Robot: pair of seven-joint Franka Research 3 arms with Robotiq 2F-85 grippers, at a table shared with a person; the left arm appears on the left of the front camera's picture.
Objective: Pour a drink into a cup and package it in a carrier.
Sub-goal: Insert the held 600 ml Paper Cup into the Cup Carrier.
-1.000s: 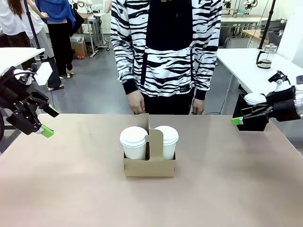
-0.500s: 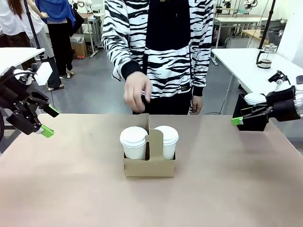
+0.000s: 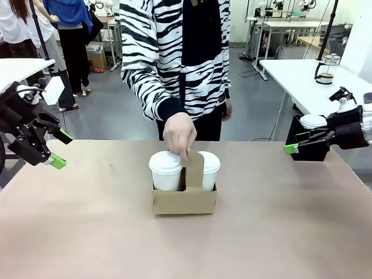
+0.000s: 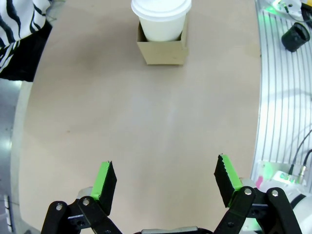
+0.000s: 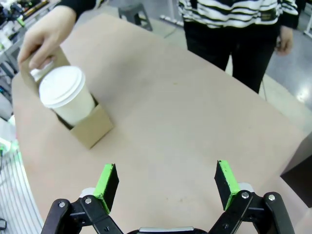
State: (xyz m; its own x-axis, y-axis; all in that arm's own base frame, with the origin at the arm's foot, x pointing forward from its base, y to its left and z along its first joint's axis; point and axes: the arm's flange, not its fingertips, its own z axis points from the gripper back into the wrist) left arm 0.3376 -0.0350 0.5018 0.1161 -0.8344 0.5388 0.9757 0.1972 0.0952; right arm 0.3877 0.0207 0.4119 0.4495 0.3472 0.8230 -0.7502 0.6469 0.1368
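The brown cardboard carrier [image 3: 184, 199] stands mid-table with two white lidded cups [image 3: 165, 170] in its slots. A person's hand [image 3: 179, 134] grips the carrier's upright handle panel from the far side. In the left wrist view the carrier [image 4: 162, 48] and a cup [image 4: 161, 17] sit far ahead. In the right wrist view the carrier [image 5: 87, 127], a cup [image 5: 67, 95] and the hand [image 5: 46, 33] lie at the left. My left gripper [image 3: 56, 149] hangs open over the table's left edge, my right gripper [image 3: 292, 146] open at the right edge. The drink cups are in view.
A black box [image 3: 308, 145] holding white lids stands at the table's right edge, just behind my right gripper. A glass jug [image 3: 325, 70] sits on a white table at the back right. People stand at the back left.
The person has leaned forward and brought a hand down onto the carrier's handle. The carrier has shifted slightly. Both arms have stayed still.
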